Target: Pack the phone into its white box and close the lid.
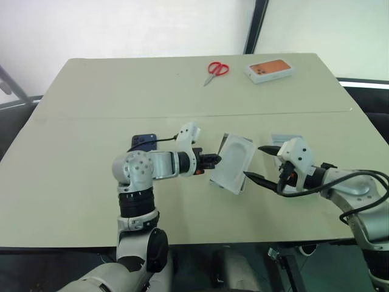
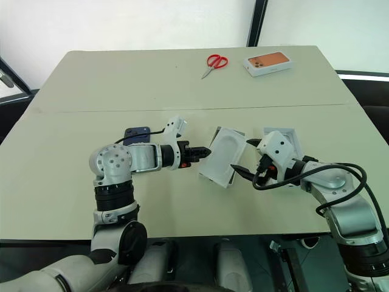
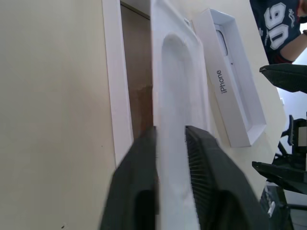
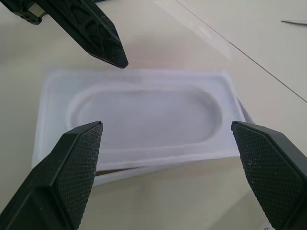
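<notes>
Pinching the thin white insert [image 3: 175,120] by its edge, your left gripper [image 1: 214,160] is tilting that moulded sheet, with its rounded recess, above the white box [image 3: 125,86], whose brownish floor is showing. Your right gripper [image 1: 260,163] is hanging spread wide just beside it. The lid [image 3: 235,79] is lying open-side up nearby; the phone [image 1: 143,142] is resting flat behind your left arm.
</notes>
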You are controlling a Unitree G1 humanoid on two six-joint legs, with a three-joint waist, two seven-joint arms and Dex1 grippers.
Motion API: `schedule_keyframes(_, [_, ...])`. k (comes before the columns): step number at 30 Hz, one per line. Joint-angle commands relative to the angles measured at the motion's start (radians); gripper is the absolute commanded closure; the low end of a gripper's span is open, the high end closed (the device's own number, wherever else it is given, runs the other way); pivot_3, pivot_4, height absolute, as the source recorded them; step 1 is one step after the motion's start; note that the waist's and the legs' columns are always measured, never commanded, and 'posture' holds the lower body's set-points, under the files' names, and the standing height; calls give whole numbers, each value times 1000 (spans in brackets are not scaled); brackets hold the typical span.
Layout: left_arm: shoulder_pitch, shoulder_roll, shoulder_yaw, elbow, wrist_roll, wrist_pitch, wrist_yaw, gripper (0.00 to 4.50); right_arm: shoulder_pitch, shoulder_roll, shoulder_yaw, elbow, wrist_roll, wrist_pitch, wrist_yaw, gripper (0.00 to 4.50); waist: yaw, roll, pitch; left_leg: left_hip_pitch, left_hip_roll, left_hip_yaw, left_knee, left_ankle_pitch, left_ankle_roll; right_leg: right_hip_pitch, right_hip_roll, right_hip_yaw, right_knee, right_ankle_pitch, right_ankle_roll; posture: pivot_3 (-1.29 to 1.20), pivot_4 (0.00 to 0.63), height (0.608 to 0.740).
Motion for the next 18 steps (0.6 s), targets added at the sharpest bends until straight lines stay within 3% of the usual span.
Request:
schedule_keyframes(1, [-4, -10, 4, -49, -1, -21, 4, 1657, -22, 1, -7, -8, -1, -19, -1, 0, 0, 0, 0, 0, 0, 0, 0, 0, 0, 0, 0, 0, 0, 0, 0, 0, 150, 697])
schedule_keyframes(4, [-8, 21, 47, -82, -22, -29, -15, 162, -49, 3, 10, -5, -7, 1, -9, 0, -2, 0, 0, 0, 0, 0, 0, 0, 0, 0, 0, 0, 0, 0, 0, 0, 150, 697])
schedule_keyframes(7, [25, 99, 56, -149, -38, -123, -70, 162, -94, 10, 46, 5, -32, 43, -39, 0, -7, 0, 0, 0, 0, 0, 0, 0, 0, 0, 0, 0, 0, 0, 0, 0, 150, 697])
schedule_keyframes(8, [65, 159, 15, -184, -5, -214, -99, 114, -115, 18, 65, 12, -44, 64, -56, 255, -9, 0, 0, 1, 1, 0, 0, 0, 0, 0, 1, 0, 0, 0, 0, 0, 150, 697])
schedule_keyframes(10, [124, 241, -45, -221, 40, -353, -138, 95, -146, 30, 91, 20, -57, 99, -79, 945, -9, 1, 0, 2, 1, 2, -2, 0, -1, 0, 2, 2, 1, 0, 0, 0, 150, 697])
schedule_keyframes(17, [387, 605, -293, -300, 187, -817, -456, 95, -322, 78, 277, 149, -225, 166, -164, 4479, 1, 1, 0, 1, 1, 4, -1, 0, -1, -1, -1, 5, 0, 0, 0, 0, 150, 697])
schedule_keyframes(18, [412, 624, -298, -307, 183, -861, -490, 95, -348, 91, 296, 176, -245, 176, -176, 4479, 3, 1, 0, 0, 1, 4, -1, 0, -1, -2, -2, 5, -1, 0, 0, 0, 150, 697])
